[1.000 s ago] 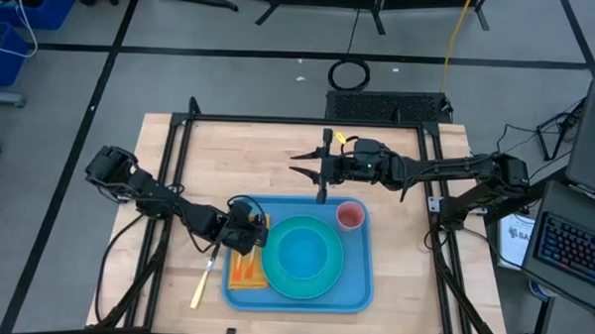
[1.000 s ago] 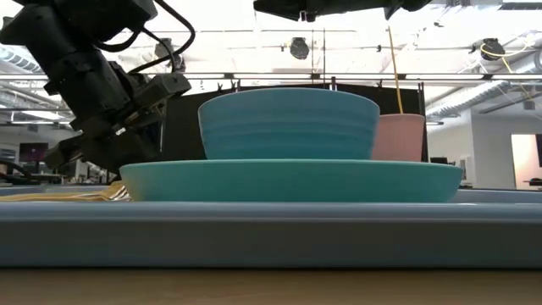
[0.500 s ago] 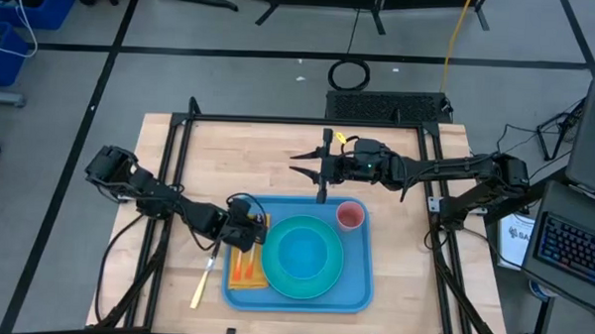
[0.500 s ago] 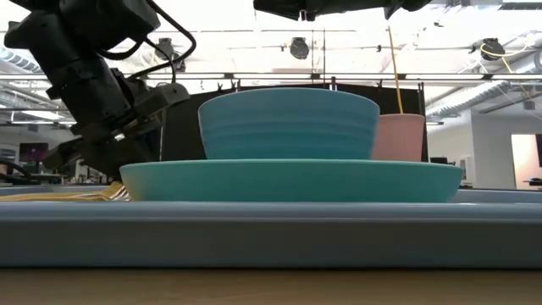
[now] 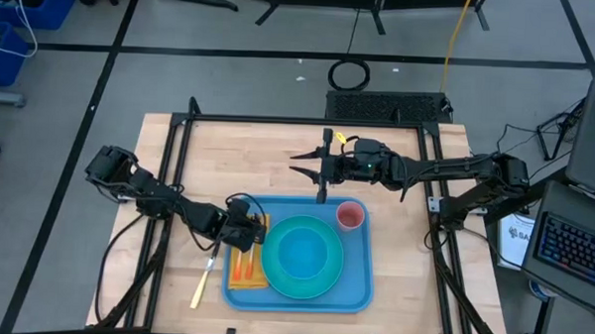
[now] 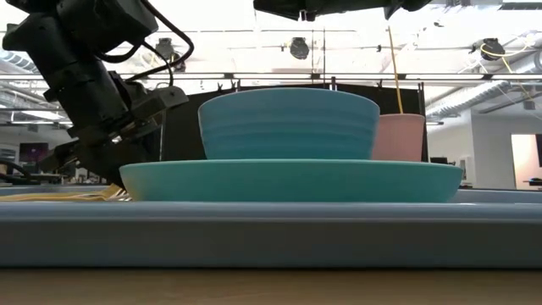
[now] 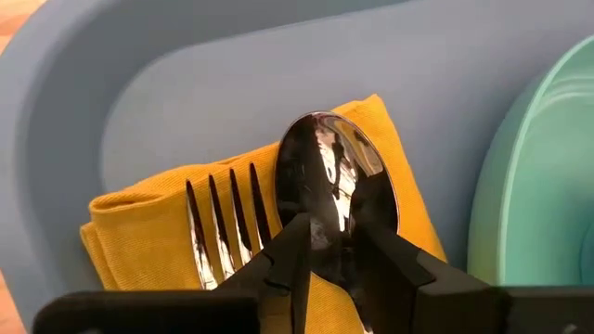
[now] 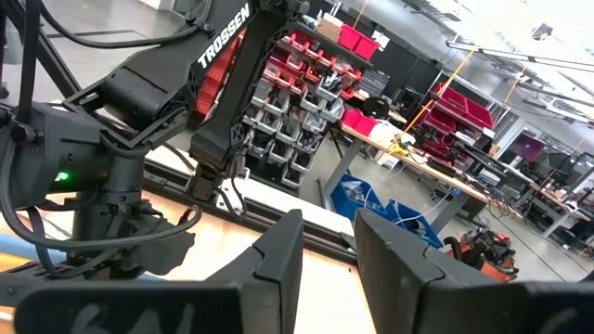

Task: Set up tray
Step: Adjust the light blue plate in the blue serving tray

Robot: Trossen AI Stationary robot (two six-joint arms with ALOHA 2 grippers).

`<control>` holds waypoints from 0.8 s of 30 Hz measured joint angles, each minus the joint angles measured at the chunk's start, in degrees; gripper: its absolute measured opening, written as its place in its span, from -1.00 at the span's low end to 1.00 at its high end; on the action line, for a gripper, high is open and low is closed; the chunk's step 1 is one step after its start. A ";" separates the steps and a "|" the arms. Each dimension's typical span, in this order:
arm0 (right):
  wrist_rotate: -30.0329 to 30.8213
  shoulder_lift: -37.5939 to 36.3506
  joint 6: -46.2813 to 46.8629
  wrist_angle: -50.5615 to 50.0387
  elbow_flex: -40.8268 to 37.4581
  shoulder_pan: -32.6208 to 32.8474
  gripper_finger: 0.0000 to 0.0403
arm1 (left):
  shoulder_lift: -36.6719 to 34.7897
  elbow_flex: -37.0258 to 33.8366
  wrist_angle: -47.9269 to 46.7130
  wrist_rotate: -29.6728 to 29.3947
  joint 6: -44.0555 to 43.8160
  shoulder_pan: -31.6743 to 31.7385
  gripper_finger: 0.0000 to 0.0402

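— So where's the tray (image 5: 358, 288)?
— Front-centre on the worktop (image 5: 278, 156). The left tool (image 7: 327, 243) pinches a spoon (image 7: 329, 176) over the napkin (image 7: 153, 237), beside the fork (image 7: 223, 218), likely to lay them together.
— And the right tool (image 5: 320, 170)?
— Narrow gap, holding nothing, waiting behind the tray.

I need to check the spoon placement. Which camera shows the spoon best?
The left wrist view: the spoon is mid-frame, its bowl lying on the orange napkin beside the fork, with the left gripper shut on its handle. The high view hides only the spoon's bowl under that gripper; the low and right wrist views don't show it.
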 joint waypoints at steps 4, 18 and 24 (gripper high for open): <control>0.00 0.00 0.00 0.00 0.01 0.01 -0.55 | 0.00 -0.02 0.52 -0.08 0.00 0.00 -0.58; 0.09 0.00 -0.08 -0.37 0.00 0.00 -0.55 | 0.02 -0.02 0.33 -1.29 0.87 -0.26 -0.58; 0.20 0.00 -0.11 -0.37 0.00 -0.01 -0.55 | -1.21 -0.04 0.16 -5.08 2.17 -1.67 -0.58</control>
